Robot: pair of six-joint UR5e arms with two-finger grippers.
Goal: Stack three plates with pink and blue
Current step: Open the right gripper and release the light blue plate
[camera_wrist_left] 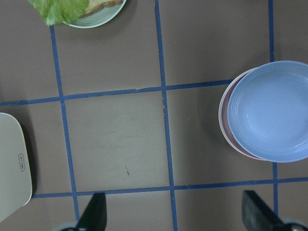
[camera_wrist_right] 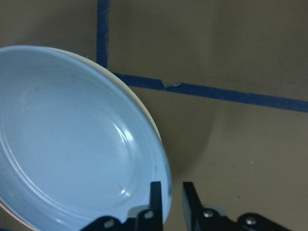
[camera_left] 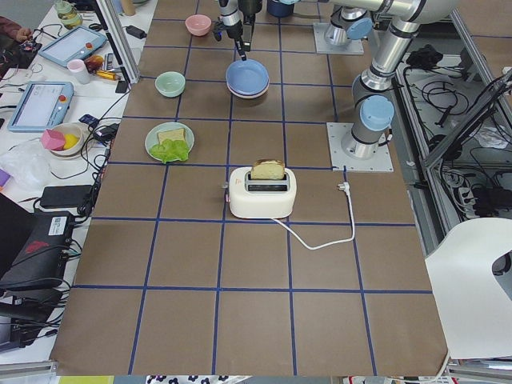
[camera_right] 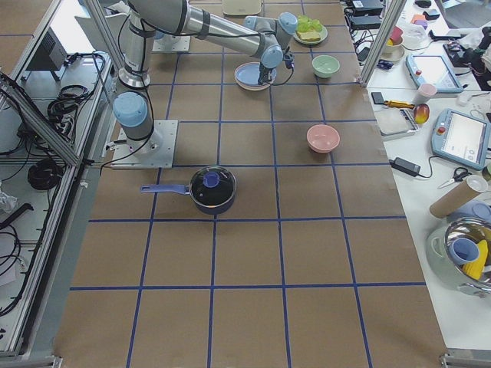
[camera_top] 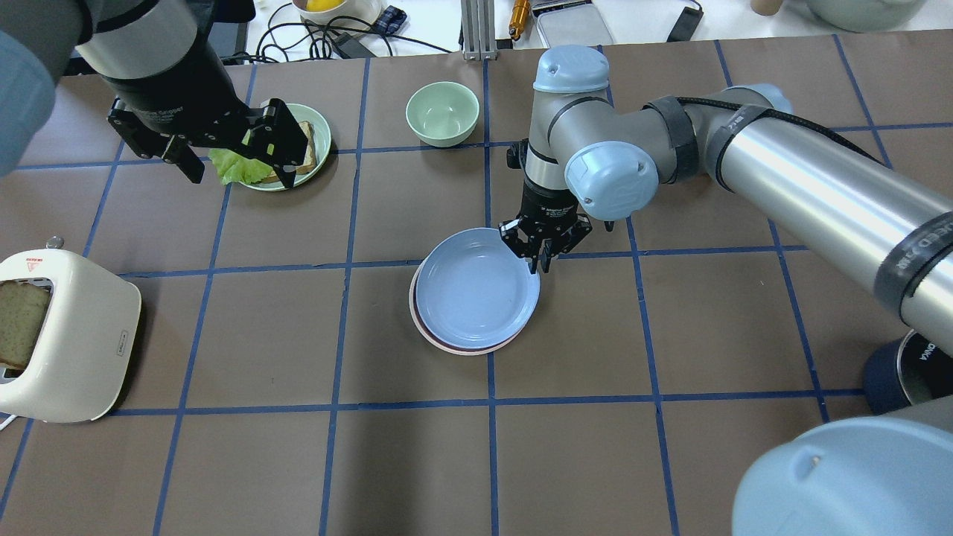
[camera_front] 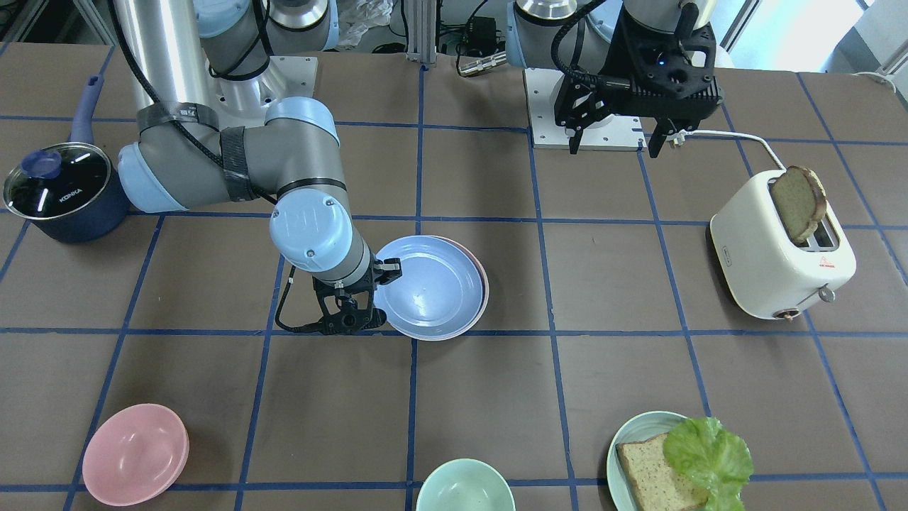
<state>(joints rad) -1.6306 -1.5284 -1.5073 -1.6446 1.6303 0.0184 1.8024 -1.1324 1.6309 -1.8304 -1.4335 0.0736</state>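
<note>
The light blue plate (camera_top: 476,290) lies on top of the pale pink plate (camera_top: 447,347), shifted a little so the pink rim shows along one side (camera_front: 485,287). The cream-white plate does not show apart from them; it is hidden or out of view. My right gripper (camera_top: 537,264) stands at the blue plate's rim. In the right wrist view its gripper (camera_wrist_right: 169,195) has the jaws close together with the blue plate's (camera_wrist_right: 67,144) rim between them. My left gripper (camera_top: 240,175) is open and empty, high above the table; its wrist view shows the stack (camera_wrist_left: 272,110) to the side.
A teal plate (camera_front: 624,433) with bread and lettuce lies under my left gripper's side. A white toaster (camera_front: 780,248) holds a bread slice. A dark pot with lid (camera_front: 60,188), a pink bowl (camera_front: 135,454) and a green bowl (camera_front: 464,486) stand around.
</note>
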